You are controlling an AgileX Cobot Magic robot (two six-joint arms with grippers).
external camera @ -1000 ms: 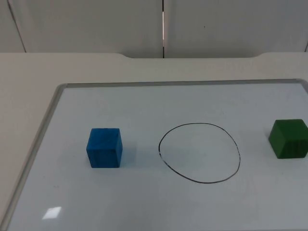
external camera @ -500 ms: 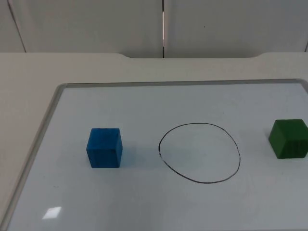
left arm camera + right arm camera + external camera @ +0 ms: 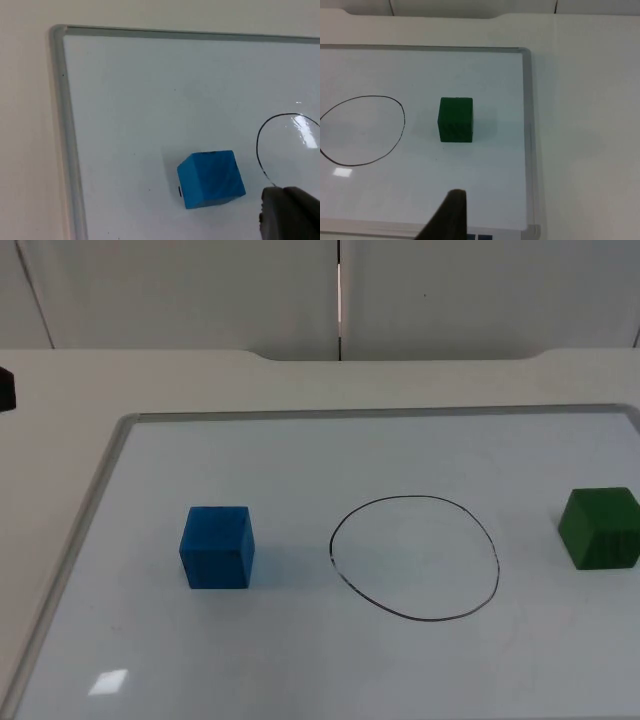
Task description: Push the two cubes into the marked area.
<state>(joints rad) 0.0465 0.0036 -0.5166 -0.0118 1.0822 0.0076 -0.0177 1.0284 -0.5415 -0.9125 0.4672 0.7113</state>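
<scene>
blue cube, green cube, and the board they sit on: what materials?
Blue cube: likely painted wood, matte, faint grain streaks. Green cube: same look, faint stripes on its face. Whiteboard: glossy white surface, light glare, with a grey frame that looks like metal, uncertain.

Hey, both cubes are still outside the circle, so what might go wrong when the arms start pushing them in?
1. The green cube sits near the whiteboard's right frame, leaving about one and a half cube widths to get behind it.
2. The blue cube could turn and slide past the drawn circle if pushed off-centre.
3. The circle looks small, so the second cube might knock the first out.
</scene>
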